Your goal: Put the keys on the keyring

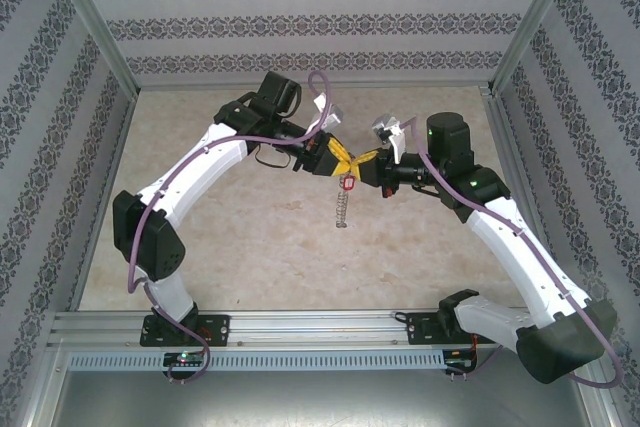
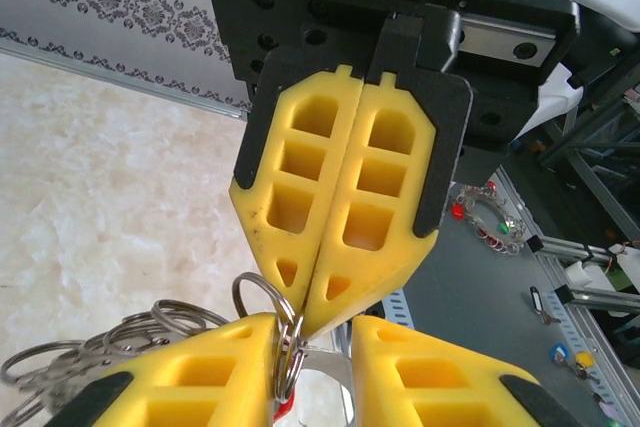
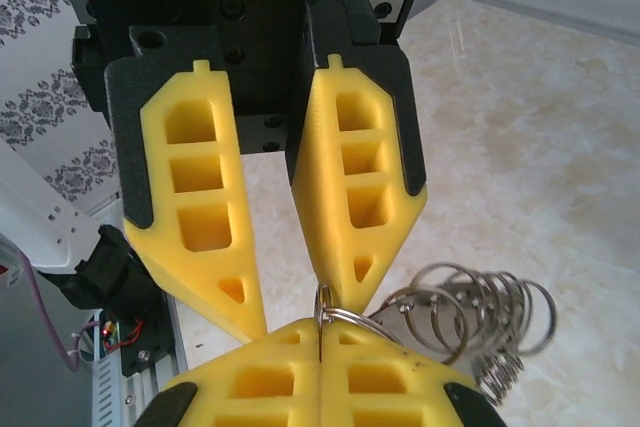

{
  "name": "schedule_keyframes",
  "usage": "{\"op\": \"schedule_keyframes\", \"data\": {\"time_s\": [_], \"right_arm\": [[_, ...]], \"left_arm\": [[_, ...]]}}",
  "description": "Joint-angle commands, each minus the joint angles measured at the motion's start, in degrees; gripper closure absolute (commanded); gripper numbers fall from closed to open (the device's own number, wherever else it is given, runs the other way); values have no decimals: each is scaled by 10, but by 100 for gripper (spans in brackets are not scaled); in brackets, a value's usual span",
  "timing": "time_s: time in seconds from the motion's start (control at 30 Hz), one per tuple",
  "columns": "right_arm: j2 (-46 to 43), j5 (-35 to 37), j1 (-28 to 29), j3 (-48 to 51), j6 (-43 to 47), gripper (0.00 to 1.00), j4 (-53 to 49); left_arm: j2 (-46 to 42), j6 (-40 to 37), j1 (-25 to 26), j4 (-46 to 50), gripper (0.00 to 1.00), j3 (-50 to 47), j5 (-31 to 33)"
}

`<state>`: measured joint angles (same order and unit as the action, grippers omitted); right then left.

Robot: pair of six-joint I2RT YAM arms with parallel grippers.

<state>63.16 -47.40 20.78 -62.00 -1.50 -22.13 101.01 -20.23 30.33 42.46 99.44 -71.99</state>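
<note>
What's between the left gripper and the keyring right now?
Nothing visible. The right gripper is shut on the keyring, the left gripper, fingers apart, sits right at the pinched ring, and the key hangs just below.

Red key (image 1: 348, 183), grey keyring (image 1: 342, 209), walls (image 1: 300, 7) — damask-striped

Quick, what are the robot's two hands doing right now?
Left hand: open, fingers apart.
Right hand: closed, holding the keyring.
</note>
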Motion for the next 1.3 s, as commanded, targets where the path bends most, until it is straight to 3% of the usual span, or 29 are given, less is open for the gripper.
{"op": "schedule_keyframes", "data": {"time_s": [0.0,0.17,0.37,0.5,0.8,0.9,0.93,1.2,1.23,1.27], "right_arm": [[-7,-4,4,-8,10,100,17],[-8,-1,0,-4,11,100,18],[-11,-1,-4,-1,11,100,18],[-13,-1,-7,0,11,100,18],[-12,0,-7,0,8,100,24],[-11,2,-8,2,10,100,23],[-11,2,-9,2,9,100,23],[-10,-1,-10,-2,2,100,29],[-12,1,-10,-2,-3,97,30],[-18,6,-12,-1,-8,80,31]], "left_arm": [[4,-26,11,35,77,17,-23],[1,-34,11,45,81,16,-14],[-8,-40,5,49,70,11,-8],[-15,-40,-1,43,68,5,-14],[-11,-44,0,41,94,7,-39],[-12,-46,-1,44,95,8,-37],[-13,-50,-1,47,100,8,-36],[-25,-53,-1,35,100,-2,-40],[-28,-49,-1,26,100,-6,-40],[-32,-39,-1,11,100,-12,-37]]}}
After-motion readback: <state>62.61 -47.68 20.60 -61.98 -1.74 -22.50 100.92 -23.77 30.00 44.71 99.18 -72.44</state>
